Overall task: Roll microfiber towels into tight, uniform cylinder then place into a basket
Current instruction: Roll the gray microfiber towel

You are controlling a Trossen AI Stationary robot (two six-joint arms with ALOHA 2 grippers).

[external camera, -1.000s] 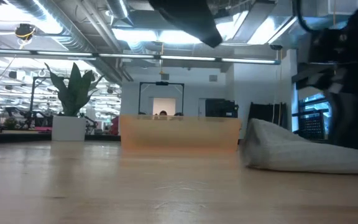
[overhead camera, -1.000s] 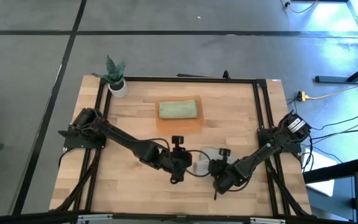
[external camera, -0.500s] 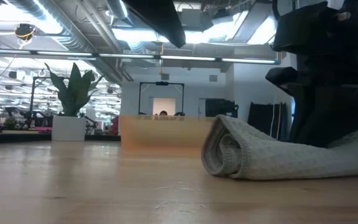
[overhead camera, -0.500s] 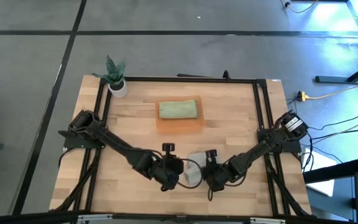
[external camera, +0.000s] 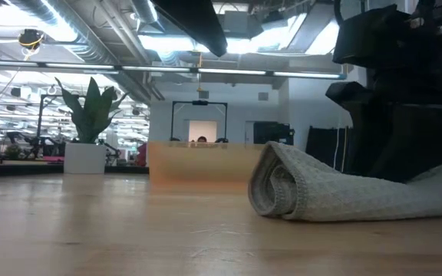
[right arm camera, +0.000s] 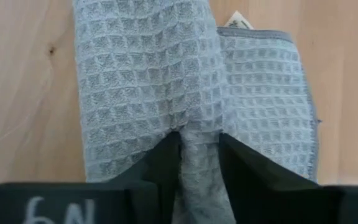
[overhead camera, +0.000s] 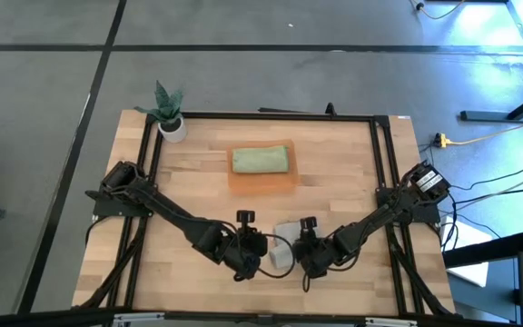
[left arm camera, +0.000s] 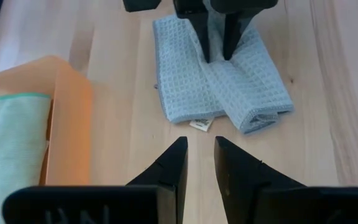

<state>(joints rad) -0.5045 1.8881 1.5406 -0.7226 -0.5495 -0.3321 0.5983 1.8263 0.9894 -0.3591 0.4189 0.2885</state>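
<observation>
A grey waffle-weave towel (overhead camera: pixel 281 247), loosely rolled and folded, lies on the table near its front edge; in the low view its curled end (external camera: pixel 276 192) faces left. My right gripper (overhead camera: pixel 301 256) is opening around it from its right side. My left gripper (left arm camera: pixel 199 157) hovers open just left of the towel, touching nothing. A green rolled towel (overhead camera: pixel 261 161) lies in the orange basket (overhead camera: pixel 284 180) at the table's far middle. My right gripper is letting go of a raised fold of the grey towel (right arm camera: pixel 197 140) between its two fingers (right arm camera: pixel 164 163). The fingers come slanting down from the table's right side, onto the towel's right end (left arm camera: pixel 216 59). The towel lies slack on the table with two lobes spreading from the fold.
A small potted plant (overhead camera: pixel 169 116) stands at the far left corner. A black frame rail (overhead camera: pixel 271 115) runs round the table. Bare wood lies between the basket and the grey towel.
Both grippers have gone toward the table's left and a little toward its near edge. The grey towel has slid left with my right gripper, and its curled end now shows in the low view. Over the last half second only my right gripper has moved, slightly, and it is opening.
</observation>
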